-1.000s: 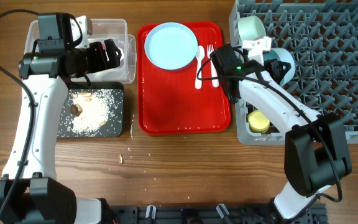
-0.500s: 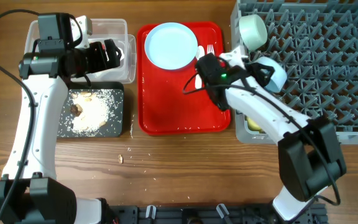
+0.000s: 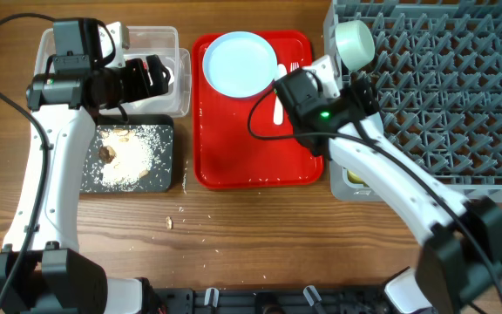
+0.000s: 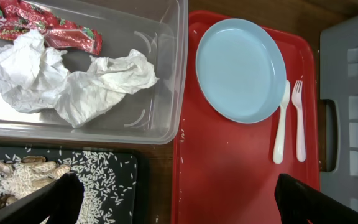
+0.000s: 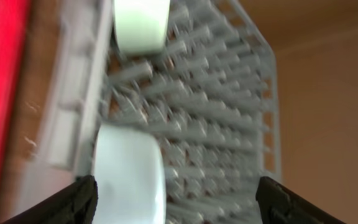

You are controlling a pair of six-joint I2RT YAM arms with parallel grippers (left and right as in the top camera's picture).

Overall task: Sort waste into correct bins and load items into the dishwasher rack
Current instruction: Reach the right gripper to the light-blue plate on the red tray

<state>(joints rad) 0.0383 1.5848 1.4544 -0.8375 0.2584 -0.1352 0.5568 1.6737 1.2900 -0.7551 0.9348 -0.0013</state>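
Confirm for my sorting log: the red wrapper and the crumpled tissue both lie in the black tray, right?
No. The left wrist view shows the red wrapper and the crumpled tissue both lying in the clear tub; the black tray holds rice grains.

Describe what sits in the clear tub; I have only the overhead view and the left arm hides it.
Observer: Left wrist view shows a red wrapper and crumpled white tissue in the clear tub.
Operator: Check the left gripper.
Observer: The left gripper is open and empty.
Operator: Confirm the cutlery under the right arm.
Observer: The spoon and fork lie side by side on the red tray, beside the plate.
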